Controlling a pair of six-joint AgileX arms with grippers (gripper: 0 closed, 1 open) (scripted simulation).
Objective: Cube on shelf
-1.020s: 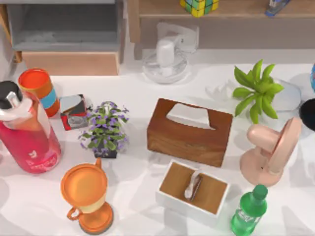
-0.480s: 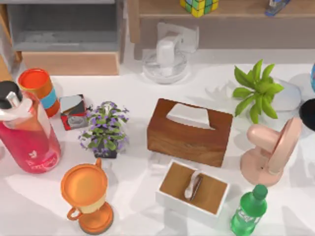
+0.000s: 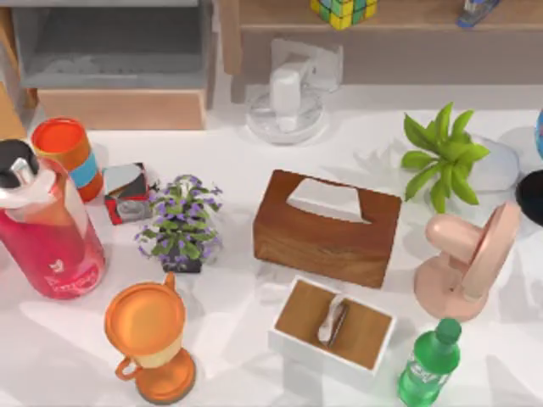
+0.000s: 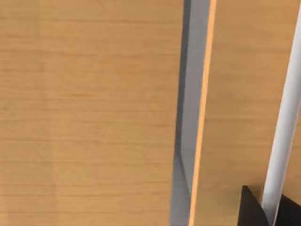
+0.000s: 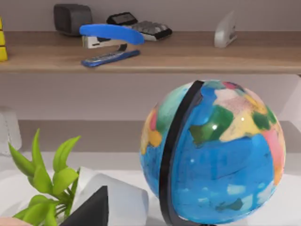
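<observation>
Light-brown wood carries the cube now: it sits on the shelf at the twelve o'clock edge of the top view, its yellow and green tiles showing, upright and apart from the blue stapler farther along toward one o'clock. Judged from this, the placing looks done and the step in hand is to move the cabinet door by its handle with the left gripper. Neither arm reaches over the surface in the top view; the left wrist camera looks close onto wooden panels with a grey gap between them, and the right wrist camera faces the shelf past a globe and a green plant. A dark tip at the edge of each wrist picture tells too little, so I cannot tell whether either arm's fingers are wide or narrow. To finish well, I would keep any withdrawal high and straight back from the ledge, so nothing brushes the cube or the stapler, and steer the right arm wide of the globe, which stands near it.
</observation>
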